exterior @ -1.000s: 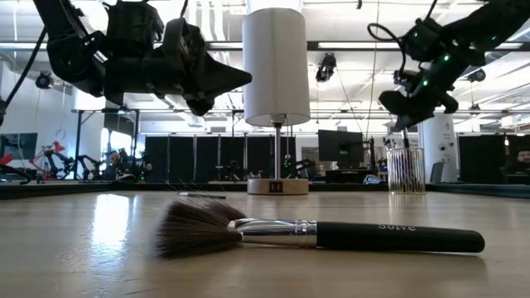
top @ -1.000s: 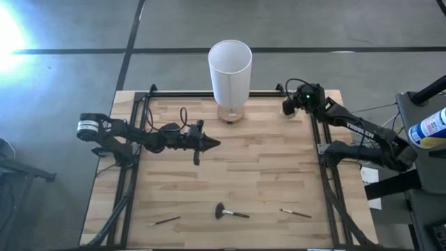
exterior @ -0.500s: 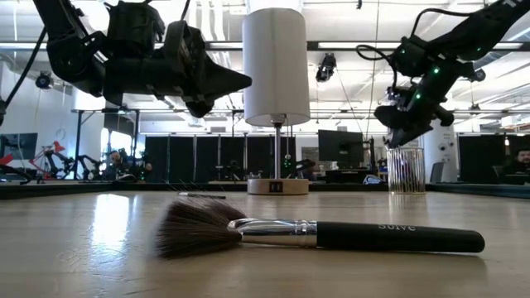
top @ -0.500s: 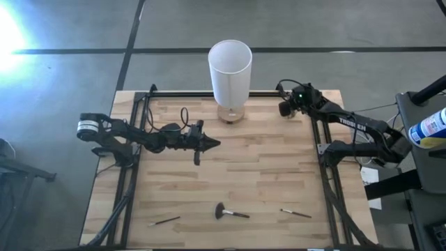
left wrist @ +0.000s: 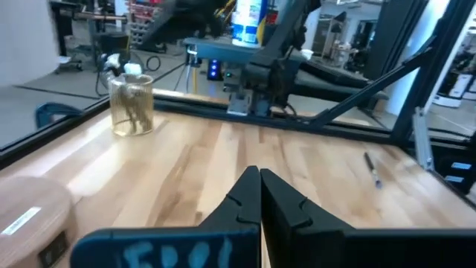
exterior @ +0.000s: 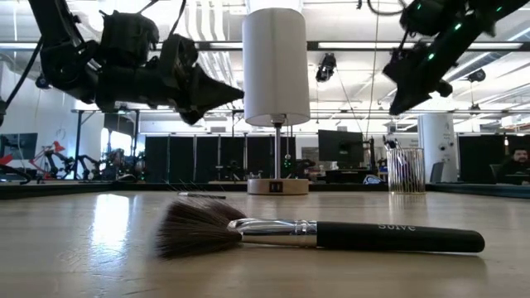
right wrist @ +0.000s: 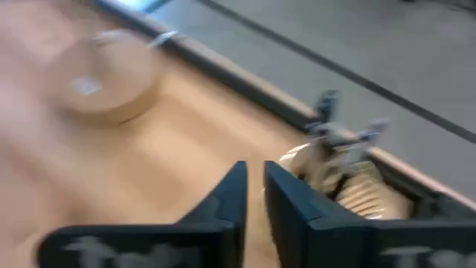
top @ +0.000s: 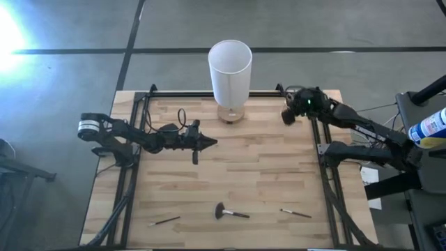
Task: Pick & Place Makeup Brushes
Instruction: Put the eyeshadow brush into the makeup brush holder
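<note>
The bench (top: pixel 265 174) is pale wood in butcher-block strips inside a black frame, the lamp (top: pixel 230 66) has a white shade on a light wooden base, and the fan brush (exterior: pixel 319 234) is black-handled with a silver ferrule.

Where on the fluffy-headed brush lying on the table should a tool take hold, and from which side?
Grip the fluffy-headed brush on its black handle, probably coming straight down from above: it lies flat on the table, and the handle is rigid while the bristles would splay.
</note>
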Available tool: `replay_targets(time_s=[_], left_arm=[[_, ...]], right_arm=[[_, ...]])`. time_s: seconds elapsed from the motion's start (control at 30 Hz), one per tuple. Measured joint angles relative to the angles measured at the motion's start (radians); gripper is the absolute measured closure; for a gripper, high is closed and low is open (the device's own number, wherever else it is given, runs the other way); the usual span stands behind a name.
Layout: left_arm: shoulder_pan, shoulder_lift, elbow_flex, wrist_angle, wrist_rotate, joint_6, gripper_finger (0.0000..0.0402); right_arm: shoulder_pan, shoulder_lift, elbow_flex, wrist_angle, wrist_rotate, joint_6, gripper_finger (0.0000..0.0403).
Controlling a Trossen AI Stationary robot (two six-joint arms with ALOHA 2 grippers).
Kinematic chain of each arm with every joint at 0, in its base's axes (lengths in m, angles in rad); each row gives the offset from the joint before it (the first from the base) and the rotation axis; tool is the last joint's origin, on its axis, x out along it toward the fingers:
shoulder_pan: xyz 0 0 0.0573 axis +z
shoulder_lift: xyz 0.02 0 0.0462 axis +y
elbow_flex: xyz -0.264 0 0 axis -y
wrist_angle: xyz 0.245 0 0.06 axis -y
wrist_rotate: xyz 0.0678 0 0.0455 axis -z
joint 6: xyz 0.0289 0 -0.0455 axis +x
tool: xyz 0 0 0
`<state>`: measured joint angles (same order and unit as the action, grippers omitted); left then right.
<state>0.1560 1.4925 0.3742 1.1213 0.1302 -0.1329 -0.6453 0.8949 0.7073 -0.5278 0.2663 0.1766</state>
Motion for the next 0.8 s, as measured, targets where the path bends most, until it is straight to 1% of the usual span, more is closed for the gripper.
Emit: replay_targets(time_s=[0.07,0.13,0.2,0.33,0.47,0.63,0.7,0.8], left_arm=[[0.005,0.002,-0.017,0.017,-0.001,0.0,0.0401],[0.008,0.002,-0.024,0.033,0.0,0.001,0.0401],[0.01,0.002,-0.025,0.043,0.0,0.001,0.0401],[0.01,0.003,-0.025,0.061,0.002,0.0,0.0401],[0.01,0.003,-0.027,0.056,0.002,0.0,0.0401],[0.01,0.003,-0.027,0.052,0.002,-0.006,0.0401],[0.01,0.003,-0.027,0.049,0.003,-0.006,0.0401],[0.01,0.003,-0.027,0.049,0.003,-0.006,0.0401]], right_arm=[[0.101,-0.032,-0.006,-0.043,-0.002,0.034,0.0385],[0.219,-0.051,-0.008,-0.085,0.011,0.099,0.039],[0.353,-0.057,-0.008,-0.124,0.05,0.173,0.0392],[0.619,-0.033,-0.008,-0.179,0.114,0.358,0.0394],[0.858,0.025,-0.003,-0.21,0.151,0.56,0.0394],[1.104,0.133,0.036,-0.245,0.152,0.795,0.0394],[1.191,0.184,0.06,-0.269,0.13,0.881,0.0394],[1.291,0.256,0.089,-0.285,0.068,1.017,0.0394]])
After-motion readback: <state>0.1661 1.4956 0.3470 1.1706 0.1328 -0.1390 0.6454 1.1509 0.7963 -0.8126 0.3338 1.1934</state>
